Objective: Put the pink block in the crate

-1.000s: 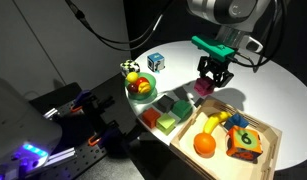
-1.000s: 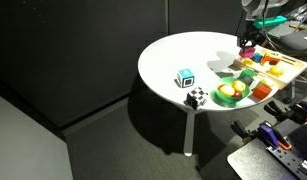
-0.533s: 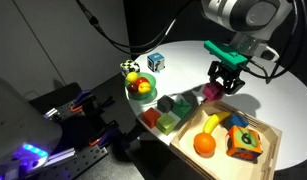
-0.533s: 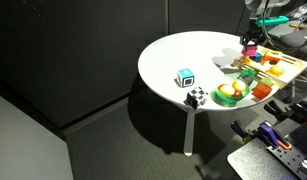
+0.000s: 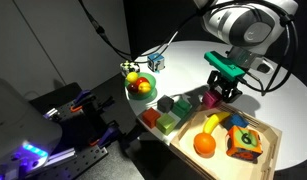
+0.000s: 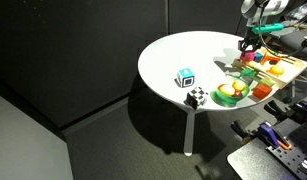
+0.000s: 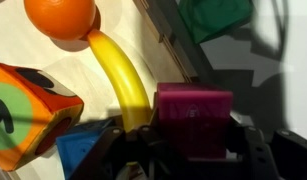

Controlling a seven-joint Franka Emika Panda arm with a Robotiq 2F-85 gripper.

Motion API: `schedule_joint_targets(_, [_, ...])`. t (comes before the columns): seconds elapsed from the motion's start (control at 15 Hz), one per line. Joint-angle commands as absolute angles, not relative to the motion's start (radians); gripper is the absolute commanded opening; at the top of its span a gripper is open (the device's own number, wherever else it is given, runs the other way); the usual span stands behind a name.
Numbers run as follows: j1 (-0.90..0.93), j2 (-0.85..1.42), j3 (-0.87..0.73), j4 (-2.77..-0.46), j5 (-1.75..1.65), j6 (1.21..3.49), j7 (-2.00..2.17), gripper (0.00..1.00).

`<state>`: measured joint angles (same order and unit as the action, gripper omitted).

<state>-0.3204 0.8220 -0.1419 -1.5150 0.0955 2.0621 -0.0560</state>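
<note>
The arm [image 5: 241, 25] comes in from the upper right in an exterior view, its thick pale joint bent over so that the hand [image 5: 223, 96] points steeply down towards the round white surface [image 5: 183, 55]. The hand is opening around the pink block [image 5: 211, 99], which shows as a spot of magenta at its lower tip, right at the near corner of the crate [image 5: 265, 126]. In the wrist view the pink block [image 7: 194, 121] sits squarely between the two dark fingers [image 7: 255, 155], its top face turned to the camera, and it hangs over the line of the crate's wooden wall [image 7: 169, 42], just beside the lower end of the banana [image 7: 119, 72]. Inside the crate in that view lie the orange [image 7: 61, 15] at the banana's far end and a many-coloured cube [image 7: 23, 112] to one side. A green block [image 7: 218, 18] rests on the surface outside the wall. Whether the pink block touches anything beneath it cannot be told. In an exterior view the hand [image 6: 249, 44] is small at the far edge of the surface.
</note>
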Motion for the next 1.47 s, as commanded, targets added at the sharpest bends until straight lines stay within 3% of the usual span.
schedule_joint_targets(0.0, [-0.317,0.845,-0.149,-1.481,0.079,2.046,-0.054,0.84])
schedule_joint_targets(0.13, [-0.316,0.838,-0.148,-1.491,0.075,2.043,-0.063,0.99])
schedule_joint_targets(1.4, [-0.191,0.524,-0.145,-1.821,-0.061,2.061,-0.092,1.0])
